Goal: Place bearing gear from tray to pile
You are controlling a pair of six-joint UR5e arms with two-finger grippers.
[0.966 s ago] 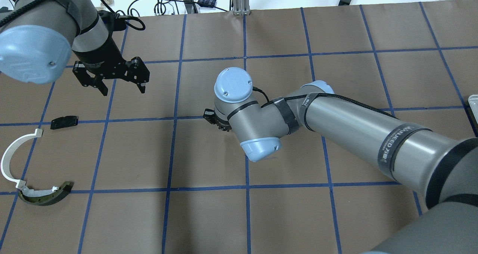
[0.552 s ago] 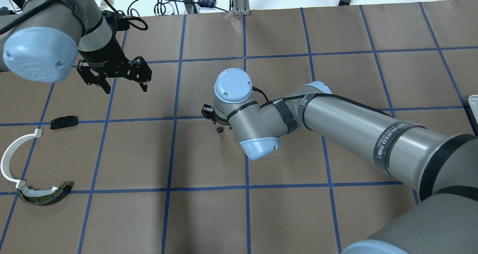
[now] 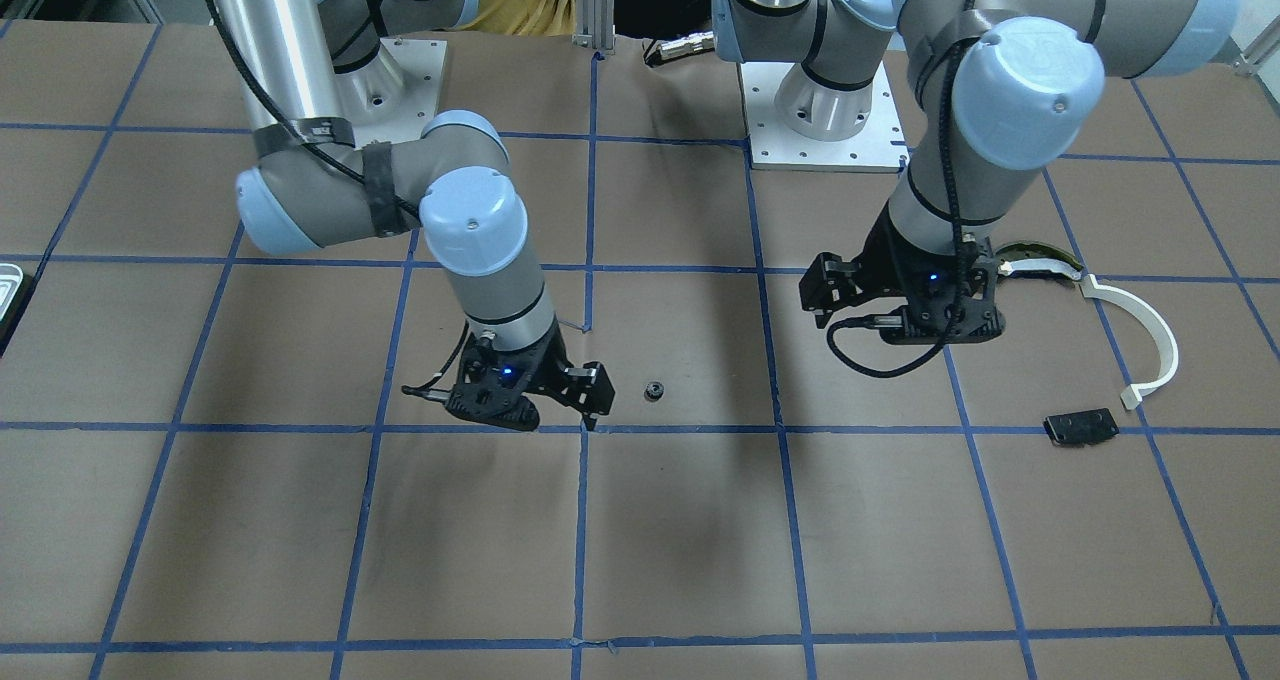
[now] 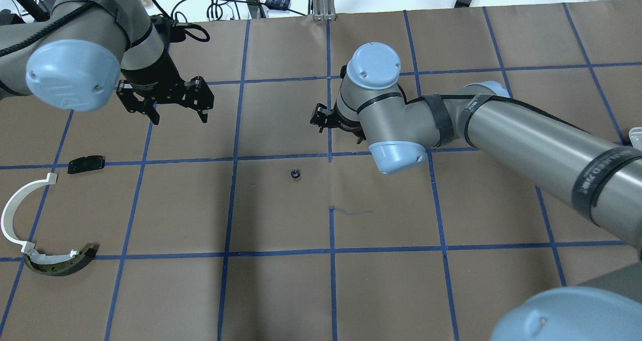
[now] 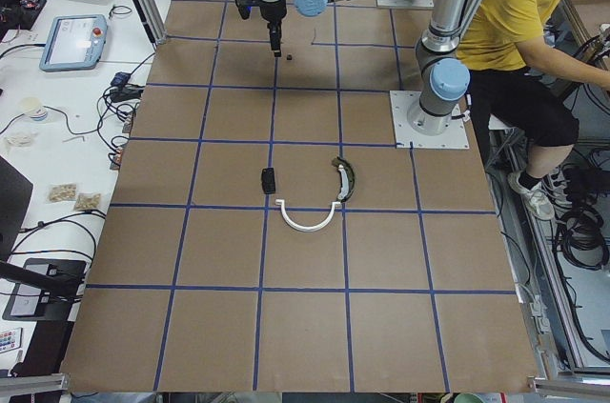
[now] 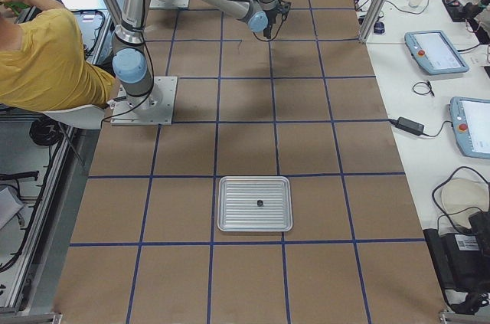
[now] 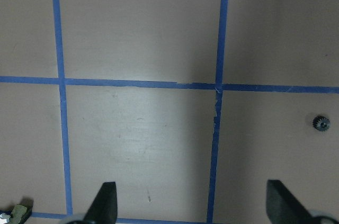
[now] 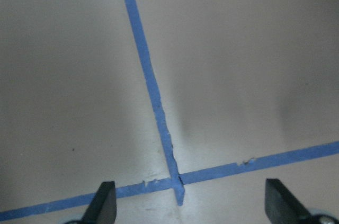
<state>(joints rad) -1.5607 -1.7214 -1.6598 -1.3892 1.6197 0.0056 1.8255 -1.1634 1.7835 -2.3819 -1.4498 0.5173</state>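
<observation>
Closest to the robot, far left, sits the pile: white curved strip (image 4: 14, 208), olive-edged piece (image 4: 62, 263), black plate (image 4: 86, 163). Further out, mid-table, the bearing gear (image 4: 295, 173) lies loose on the paper, well apart from it. It looks tiny, hard, probably light and ready to roll, so pinch across the toothed rim from straight above. Beyond it, the right gripper (image 4: 338, 129) hangs empty, jaws apart, and the left gripper (image 4: 179, 118) likewise. Only paper and tape lines separate gear and pile, and the tray (image 4: 636, 135) shows at the far right edge.
</observation>
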